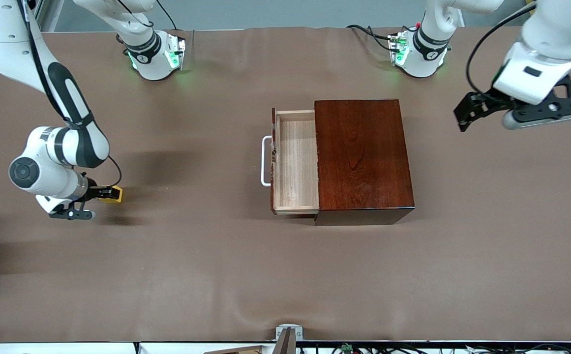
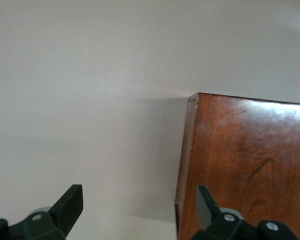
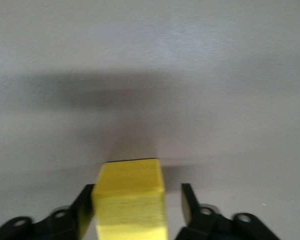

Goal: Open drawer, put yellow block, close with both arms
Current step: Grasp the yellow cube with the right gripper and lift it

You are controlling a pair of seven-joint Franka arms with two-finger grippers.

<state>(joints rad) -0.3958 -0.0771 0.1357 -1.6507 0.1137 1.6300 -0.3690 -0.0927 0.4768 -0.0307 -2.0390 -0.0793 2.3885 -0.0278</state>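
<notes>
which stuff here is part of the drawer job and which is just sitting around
Part of the job:
- drawer, pulled open, nothing in it
- yellow block, between the right gripper fingers, one finger not yet touching
- left gripper, open, moving high above the table by the wooden box

Just there:
- brown table cover
- cables along the table edge

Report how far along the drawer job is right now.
Done: the drawer stands pulled out of the wooden box, its tray empty. In hand: the right gripper is down at the yellow block on the table, fingers around it with a gap on one side. Left: carrying the block into the drawer and pushing it shut. The left gripper is open and moving high above the table beside the box.
</notes>
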